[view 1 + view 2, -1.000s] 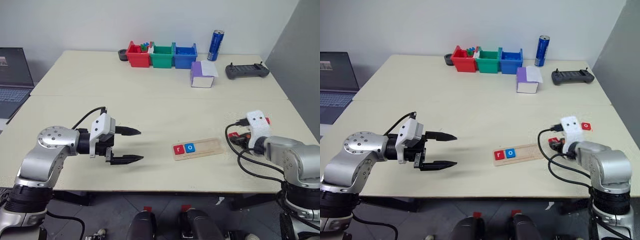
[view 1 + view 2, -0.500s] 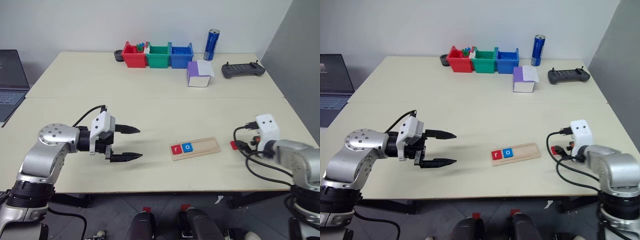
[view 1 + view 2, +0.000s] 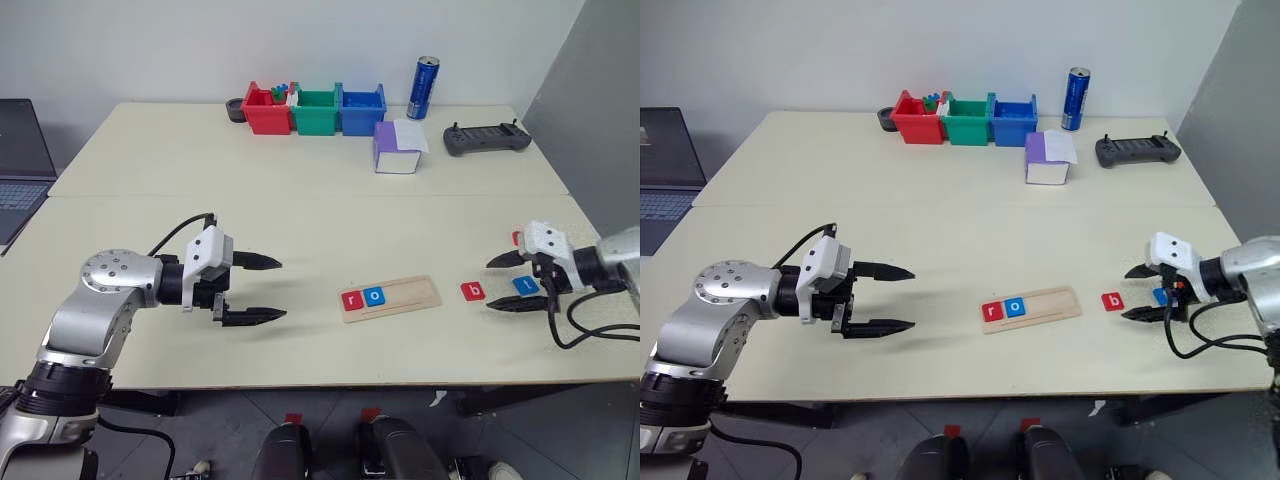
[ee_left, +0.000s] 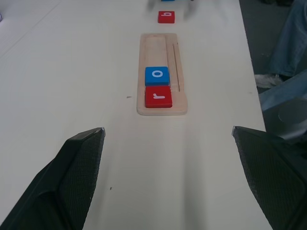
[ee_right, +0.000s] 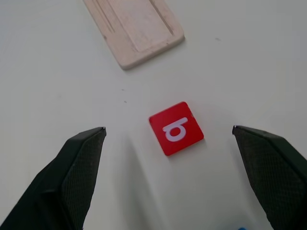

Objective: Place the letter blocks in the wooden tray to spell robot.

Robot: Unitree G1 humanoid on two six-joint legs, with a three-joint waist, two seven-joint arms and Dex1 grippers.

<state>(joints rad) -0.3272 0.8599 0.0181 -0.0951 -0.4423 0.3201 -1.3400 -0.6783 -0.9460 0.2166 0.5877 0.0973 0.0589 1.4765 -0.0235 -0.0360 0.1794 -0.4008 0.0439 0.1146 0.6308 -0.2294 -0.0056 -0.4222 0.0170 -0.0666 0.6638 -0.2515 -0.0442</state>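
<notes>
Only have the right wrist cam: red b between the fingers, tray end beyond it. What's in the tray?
Observer: Two tiles at the left end of the wooden tray: red r, then blue o. The rest of its groove is bare.
Operator: Where's the t?
Observer: The blue t lies on the table just right of the red b, under the open fingers of the right hand.
Operator: Left hand in the way?
Observer: No. The left hand hovers open over the table well left of the tray, holding nothing.
</notes>
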